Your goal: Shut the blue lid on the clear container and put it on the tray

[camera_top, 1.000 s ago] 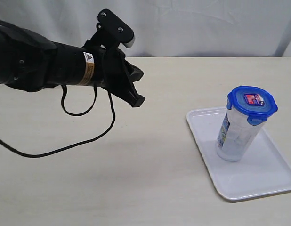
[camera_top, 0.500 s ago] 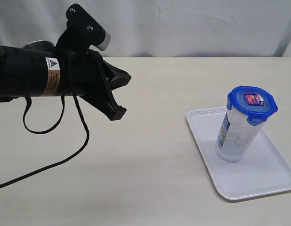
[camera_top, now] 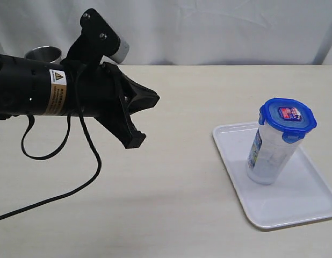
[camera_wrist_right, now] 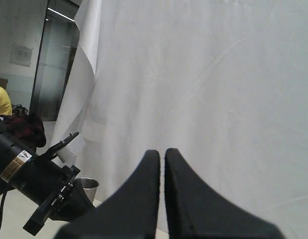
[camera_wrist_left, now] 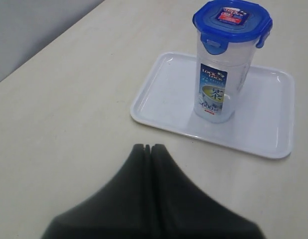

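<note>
The clear container [camera_top: 274, 150] stands upright on the white tray [camera_top: 262, 212] at the right, with the blue lid [camera_top: 287, 117] seated on its rim. The left wrist view shows the same: the container [camera_wrist_left: 221, 74], its label facing the camera, the lid [camera_wrist_left: 232, 19] with its tabs down, and the tray [camera_wrist_left: 159, 94]. My left gripper [camera_top: 154, 99] hangs above the table well left of the tray, shut and empty, its fingertips [camera_wrist_left: 149, 147] pressed together. My right gripper [camera_wrist_right: 161, 152] is raised facing the white curtain, shut with nothing in it; it is out of the exterior view.
A steel cup [camera_top: 43, 54] stands at the back left behind the left arm, and the right wrist view shows the cup [camera_wrist_right: 86, 186] too. A black cable [camera_top: 74, 185] loops from the left arm onto the table. A white curtain backs the table.
The left arm drew back to the left, away from the tray, then edged slightly right again. The container, lid and tray have not moved.
</note>
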### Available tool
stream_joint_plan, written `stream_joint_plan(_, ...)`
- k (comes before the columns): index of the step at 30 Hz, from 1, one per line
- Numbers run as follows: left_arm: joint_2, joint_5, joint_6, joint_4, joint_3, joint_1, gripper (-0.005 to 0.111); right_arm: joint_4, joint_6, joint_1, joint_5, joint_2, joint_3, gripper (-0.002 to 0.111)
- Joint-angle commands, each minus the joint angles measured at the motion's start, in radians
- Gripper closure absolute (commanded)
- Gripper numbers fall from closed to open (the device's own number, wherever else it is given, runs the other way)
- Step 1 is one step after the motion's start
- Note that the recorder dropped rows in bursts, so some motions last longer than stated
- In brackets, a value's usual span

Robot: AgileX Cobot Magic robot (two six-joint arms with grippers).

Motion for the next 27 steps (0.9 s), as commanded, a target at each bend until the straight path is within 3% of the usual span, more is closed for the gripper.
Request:
stream_joint_plan(1, -0.007, -0.006, -0.011, -0.001, 0.005, -0.001, 0.107, -0.003, 0.013, -0.005, 0.004, -0.005, 0.003, 0.104)
stream_joint_plan(18, -0.007, 0.001, -0.009, -0.026, 0.005, -0.001, 0.107, -0.003, 0.072, -0.005, 0.004, -0.005, 0.003, 0.104)
stream_joint_plan(24, -0.007, -0.008, -0.003, -0.322, 0.012, -0.001, 0.107, -0.003, 0.072, -0.005, 0.004, -0.005, 0.003, 0.104)
stream_joint_plan(27, -0.007, 0.025, 0.119, -0.526, 0.027, -0.001, 0.107, -0.003, 0.072, -0.005, 0.004, -0.005, 0.003, 0.104)
